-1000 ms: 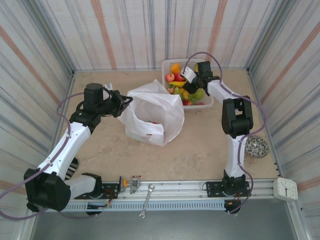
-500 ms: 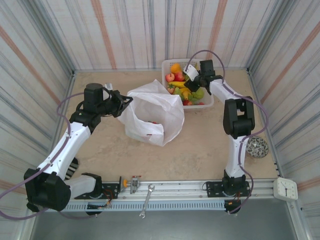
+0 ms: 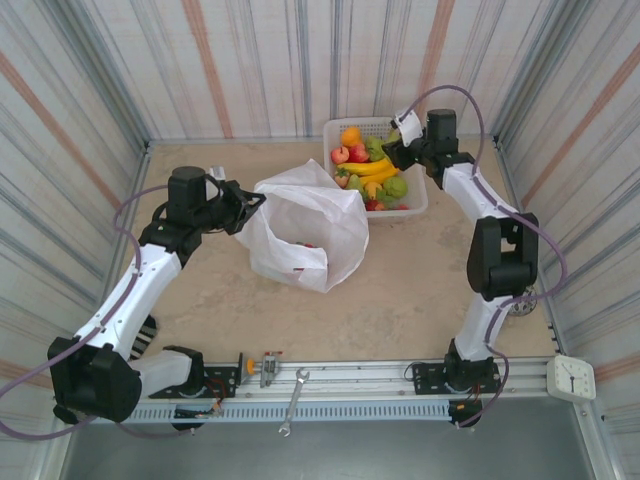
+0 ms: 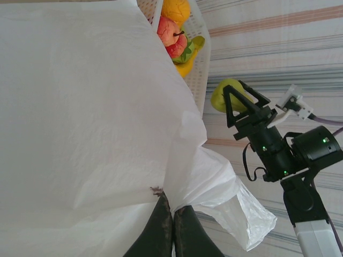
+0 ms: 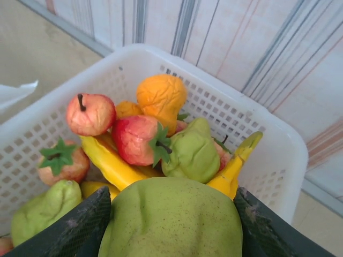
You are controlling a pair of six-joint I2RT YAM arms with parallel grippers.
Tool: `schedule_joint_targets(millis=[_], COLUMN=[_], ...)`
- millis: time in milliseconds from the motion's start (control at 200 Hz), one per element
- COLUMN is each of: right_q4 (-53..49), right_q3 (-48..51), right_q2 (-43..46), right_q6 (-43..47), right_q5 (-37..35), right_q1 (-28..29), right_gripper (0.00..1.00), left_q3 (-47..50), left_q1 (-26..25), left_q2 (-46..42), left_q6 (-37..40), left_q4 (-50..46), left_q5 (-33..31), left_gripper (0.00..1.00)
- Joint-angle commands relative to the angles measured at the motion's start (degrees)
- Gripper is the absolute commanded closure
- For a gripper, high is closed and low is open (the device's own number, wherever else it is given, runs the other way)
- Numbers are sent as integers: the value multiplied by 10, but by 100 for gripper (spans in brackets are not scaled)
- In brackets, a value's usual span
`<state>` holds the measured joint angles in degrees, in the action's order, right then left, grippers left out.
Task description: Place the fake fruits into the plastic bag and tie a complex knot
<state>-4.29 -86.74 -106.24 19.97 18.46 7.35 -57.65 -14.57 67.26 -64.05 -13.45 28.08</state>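
The right tool [image 4: 239, 100] has lifted up and back above the white basket [image 5: 268, 144], squeezing a green pear [image 5: 171, 225] with free air around it, while the left tool [image 4: 172, 225] pinches the plastic bag [image 3: 300, 215] by its edge, the bag lying on the bench [image 3: 400, 290] just beside the basket.

The white lattice basket [image 3: 330, 135] sits at the far side of the beige marbled table [image 3: 400, 300], tucked right up against the striped back wall [image 3: 250, 60]. Down at the near edge, a silver wrench [image 3: 294, 400] lies tilted across the metal rail [image 3: 360, 378], with a small metal fitting [image 3: 268, 370] and a small orange-tipped piece [image 3: 248, 366] just to its left. In the near right corner, a little white clock [image 3: 572, 377] rests at the rail's end.
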Motion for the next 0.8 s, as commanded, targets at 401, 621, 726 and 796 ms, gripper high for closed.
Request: schedule_joint_targets(millis=[401, 621, 726, 796], right_q4=[127, 86, 58, 34], right_q3=[277, 356, 380, 391], right_q2=[301, 417, 467, 491], right_q6=[-226, -261, -267, -267], right_q5=[-2, -11, -21, -33], right_q1=[10, 45, 69, 87], right_gripper=[43, 43, 43, 43], left_q3=[-4, -5, -4, -4], left_q1=[3, 3, 3, 3], left_q2=[-2, 3, 4, 5], left_q6=[9, 8, 8, 7], left_q4=[15, 21, 22, 23], left_q5=[11, 12, 12, 13], left_gripper=[100, 100, 100, 100])
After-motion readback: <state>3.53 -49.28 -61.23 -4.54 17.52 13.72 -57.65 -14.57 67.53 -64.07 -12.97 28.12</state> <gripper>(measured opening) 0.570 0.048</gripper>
